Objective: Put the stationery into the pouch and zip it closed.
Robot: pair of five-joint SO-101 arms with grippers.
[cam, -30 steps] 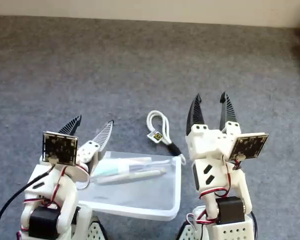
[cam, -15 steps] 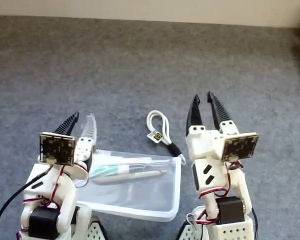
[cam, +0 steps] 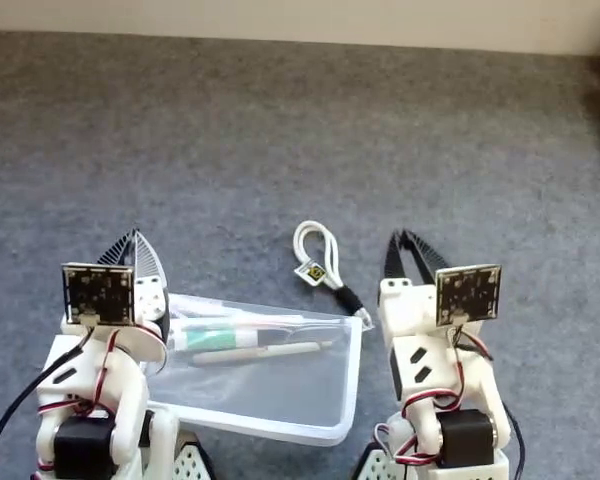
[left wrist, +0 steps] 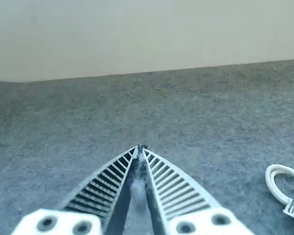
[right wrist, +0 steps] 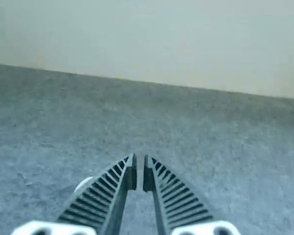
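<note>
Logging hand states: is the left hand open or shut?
Shut: the left hand has its fingertips touching, nothing between them, in the left wrist view.

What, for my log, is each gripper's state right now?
Left gripper: closed, holding nothing.
Right gripper: closed, holding nothing.

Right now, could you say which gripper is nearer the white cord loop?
The right gripper: the loop lies beside it, the left gripper farther off.
</note>
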